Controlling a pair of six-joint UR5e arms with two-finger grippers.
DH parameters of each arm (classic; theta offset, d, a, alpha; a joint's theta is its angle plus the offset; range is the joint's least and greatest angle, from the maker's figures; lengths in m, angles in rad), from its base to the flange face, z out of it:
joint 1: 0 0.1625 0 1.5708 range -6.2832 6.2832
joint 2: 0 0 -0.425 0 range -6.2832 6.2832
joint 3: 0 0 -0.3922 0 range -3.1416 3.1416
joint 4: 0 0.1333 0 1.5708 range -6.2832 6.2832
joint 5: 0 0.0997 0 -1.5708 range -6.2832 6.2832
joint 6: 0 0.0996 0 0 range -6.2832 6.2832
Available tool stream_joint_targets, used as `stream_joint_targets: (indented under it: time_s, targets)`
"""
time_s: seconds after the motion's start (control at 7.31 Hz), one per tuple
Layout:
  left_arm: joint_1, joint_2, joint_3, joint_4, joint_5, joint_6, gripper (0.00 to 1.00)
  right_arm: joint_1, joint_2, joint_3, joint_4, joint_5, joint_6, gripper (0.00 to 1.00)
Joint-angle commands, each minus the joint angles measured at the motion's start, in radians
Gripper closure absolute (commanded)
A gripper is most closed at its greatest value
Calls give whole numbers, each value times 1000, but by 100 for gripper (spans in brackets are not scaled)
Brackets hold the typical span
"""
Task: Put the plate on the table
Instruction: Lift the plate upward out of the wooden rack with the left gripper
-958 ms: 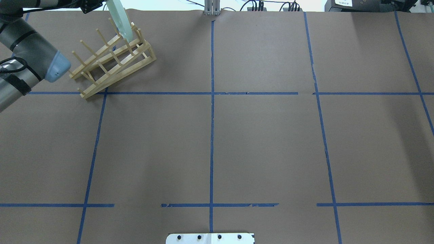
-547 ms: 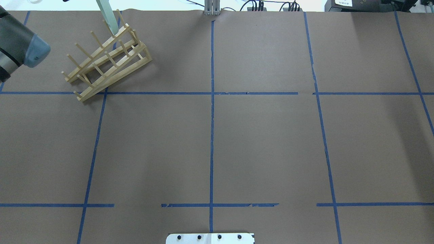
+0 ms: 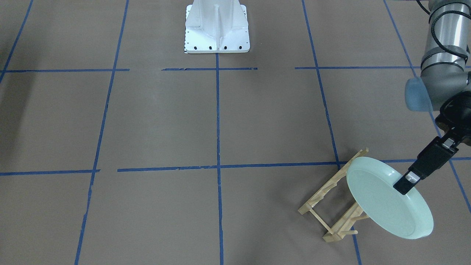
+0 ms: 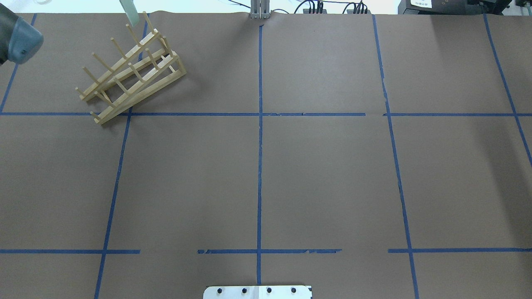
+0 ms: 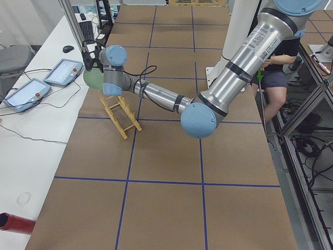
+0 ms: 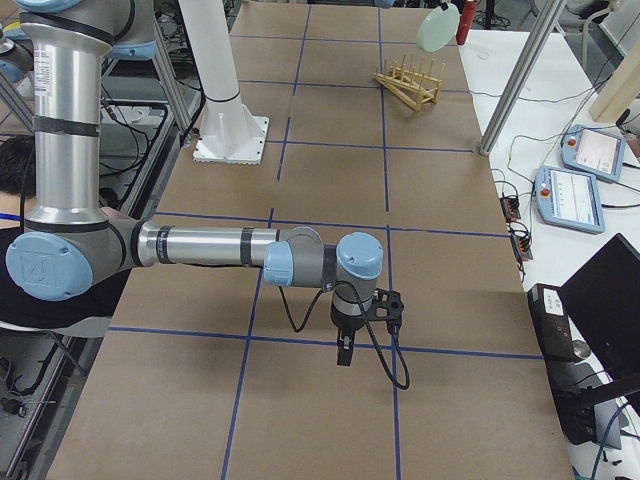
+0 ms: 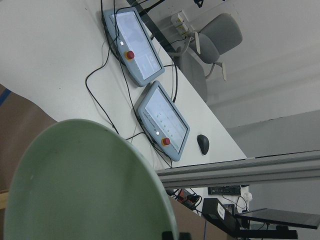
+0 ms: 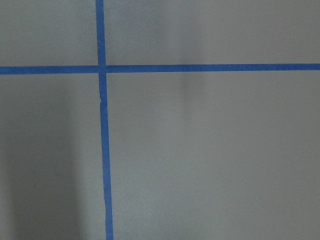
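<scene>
Lifted the plate [image 3: 386,200] higher than half a second ago, clear of the pegs of the wooden rack [image 3: 331,209] (only a pale sliver of it left at the top edge of the overhead view). Drew the left arm [image 4: 18,33] farther into that view's upper left corner as well.

Grips the plate with the left gripper [image 3: 404,183], clamped on the raised rim, one black finger lying across the inner face. Hangs tilted in the air, over the far end of the rack, touching neither the rack nor the table [image 3: 165,121]. Fills the lower left of the left wrist view as a green disc.

Points the right gripper [image 6: 345,352] straight down, well above the table beside a crossing of blue tape lines, well apart from plate and rack. Seen only from the side, spread wide open.
</scene>
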Motion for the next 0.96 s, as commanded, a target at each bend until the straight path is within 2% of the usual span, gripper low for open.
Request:
stream_joint_targets:
  time_s: [0.0,0.14,0.27,0.55,0.68,0.82]
  targets:
    - [-47,23,-153,189,-164,135,100,0,0,0,0,0,-1,0]
    - [-42,37,-297,407,-158,229,100,0,0,0,0,0,-1,0]
    - [-38,36,-385,577,-154,327,100,0,0,0,0,0,-1,0]
    - [17,34,-472,754,-140,481,100,0,0,0,0,0,-1,0]
    - [59,33,-524,881,-87,570,100,0,0,0,0,0,-1,0]
    - [138,19,-586,1075,47,662,100,-1,0,0,0,0,-1,0]
